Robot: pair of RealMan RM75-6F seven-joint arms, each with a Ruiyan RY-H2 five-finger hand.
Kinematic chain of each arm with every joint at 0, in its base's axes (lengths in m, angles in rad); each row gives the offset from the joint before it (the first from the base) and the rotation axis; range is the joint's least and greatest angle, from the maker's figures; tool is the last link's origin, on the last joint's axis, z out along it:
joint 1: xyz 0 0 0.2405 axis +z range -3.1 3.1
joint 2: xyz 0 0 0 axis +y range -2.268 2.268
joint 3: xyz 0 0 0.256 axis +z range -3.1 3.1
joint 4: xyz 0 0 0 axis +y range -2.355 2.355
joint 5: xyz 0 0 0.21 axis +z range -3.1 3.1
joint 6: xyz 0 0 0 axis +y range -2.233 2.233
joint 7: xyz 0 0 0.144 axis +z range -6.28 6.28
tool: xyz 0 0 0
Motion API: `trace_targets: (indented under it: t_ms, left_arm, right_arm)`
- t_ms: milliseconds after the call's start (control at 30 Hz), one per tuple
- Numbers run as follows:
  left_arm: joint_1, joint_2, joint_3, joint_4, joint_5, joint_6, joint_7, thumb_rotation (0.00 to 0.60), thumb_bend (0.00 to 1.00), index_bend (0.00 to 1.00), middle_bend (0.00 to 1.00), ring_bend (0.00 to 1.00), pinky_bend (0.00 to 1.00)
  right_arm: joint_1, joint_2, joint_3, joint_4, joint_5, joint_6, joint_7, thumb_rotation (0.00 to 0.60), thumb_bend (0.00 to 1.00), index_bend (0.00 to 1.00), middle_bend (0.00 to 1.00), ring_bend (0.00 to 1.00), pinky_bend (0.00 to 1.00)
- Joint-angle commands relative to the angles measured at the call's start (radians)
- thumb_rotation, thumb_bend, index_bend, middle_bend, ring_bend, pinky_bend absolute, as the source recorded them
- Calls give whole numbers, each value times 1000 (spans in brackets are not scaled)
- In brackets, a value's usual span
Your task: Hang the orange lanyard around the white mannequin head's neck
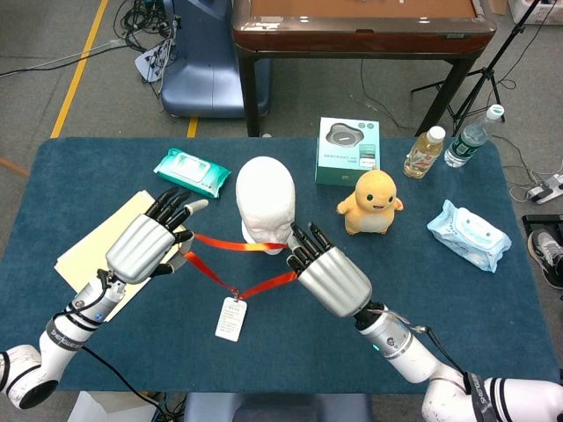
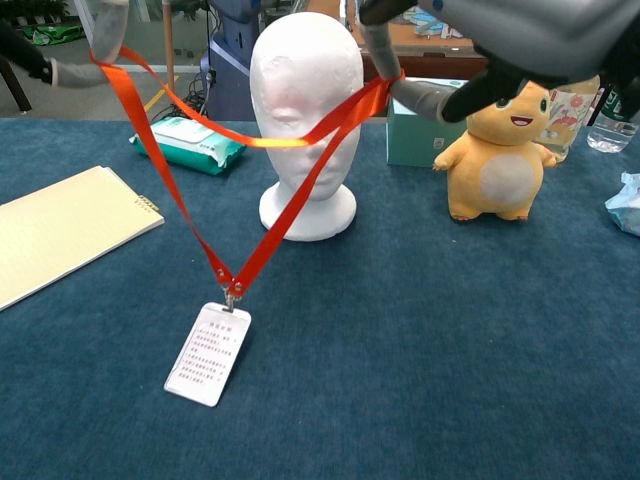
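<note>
Left hand (image 1: 151, 243) and right hand (image 1: 327, 271) each grip the orange ribbon lanyard (image 2: 262, 141) (card hanging in the air); loop spread before the white foam mannequin head (image 2: 306, 90)

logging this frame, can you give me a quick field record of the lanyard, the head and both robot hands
lanyard: orange lanyard spread in front of the mannequin head, far strap crossing its face, not yet over the top
badge: white card hanging above the blue table
left robot hand: left robot hand holds one side of the loop up
right robot hand: right robot hand holds the other side beside the head
nearby: yellow plush toy, yellow notepad
</note>
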Motion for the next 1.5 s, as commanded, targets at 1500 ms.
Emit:
trace_targets:
  t_ms: [1500]
  left_arm:
    - [-203,-24,-209,46,-628,-229,280,600,317,634,134,39,9]
  right_arm:
    - [112,35,255,53,461,28,-174,600,449,659,359,153,227]
